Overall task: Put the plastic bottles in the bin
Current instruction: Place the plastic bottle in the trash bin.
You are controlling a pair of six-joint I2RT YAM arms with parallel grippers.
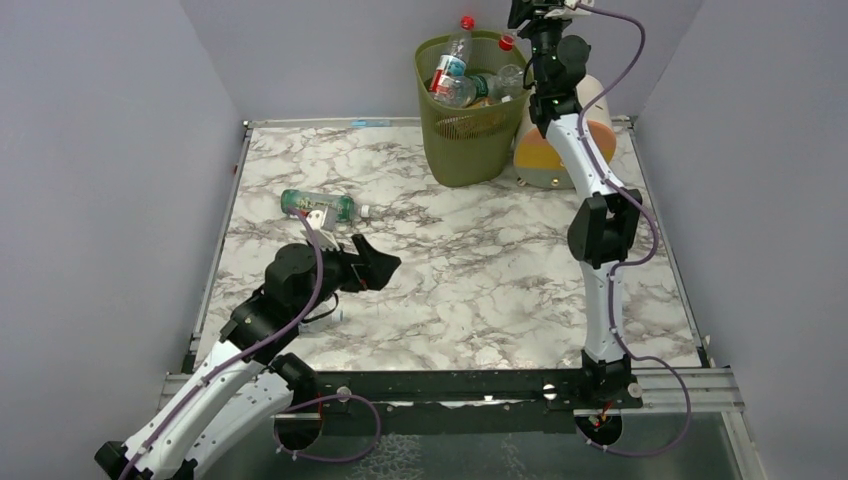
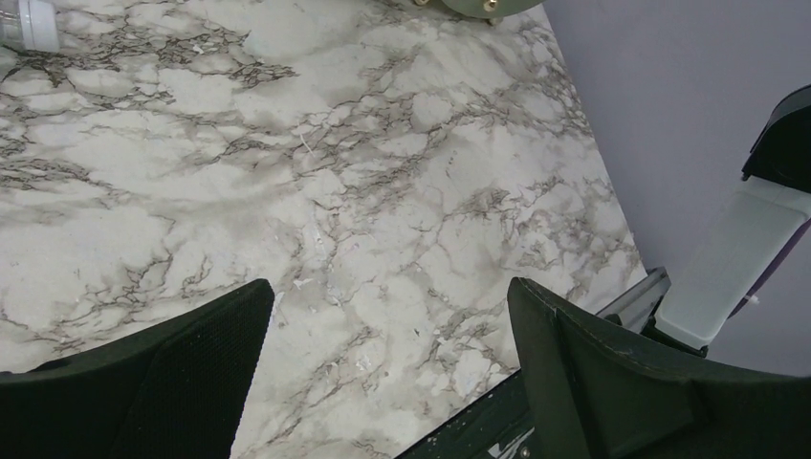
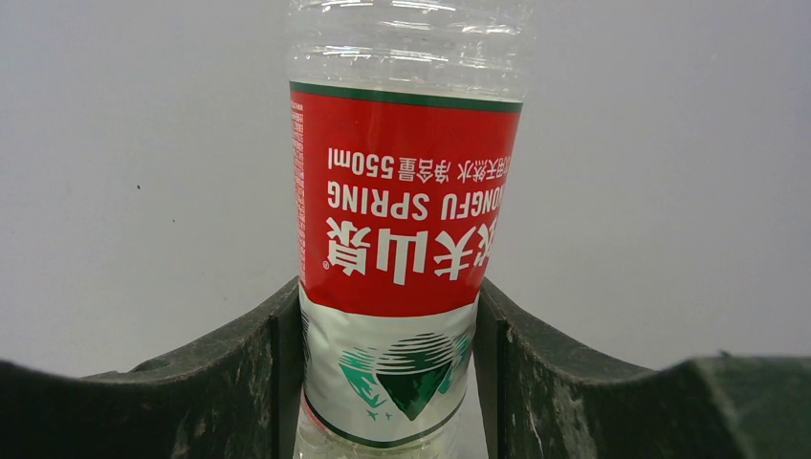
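My right claw is clenched on a clear plastic bottle with a red and white label. One dark finger presses each side of it, low in the wrist view. The label's print reads upside down there, and plain grey wall fills the frame behind it.

From above, that right claw sits at the very top edge of the frame, upper right of centre, with the arm stretched tall. The frame cuts it off, so I can't say for sure whether it hangs over the bin or just beside its rim.

The tall olive-green mesh bin stands at the far edge of the white marble-patterned table, upper centre. It already has several clear bottles piled inside. One with a red cap pokes above the rim. A cream drum with an orange face lies just right of the bin, behind my right arm.

My left claw is released, its two fingers spread wide and well above the table, left of centre. Its wrist view shows only bare marble between the fingers.

One green-labelled clear bottle lies on its side on the table, just above my left arm in the frame.
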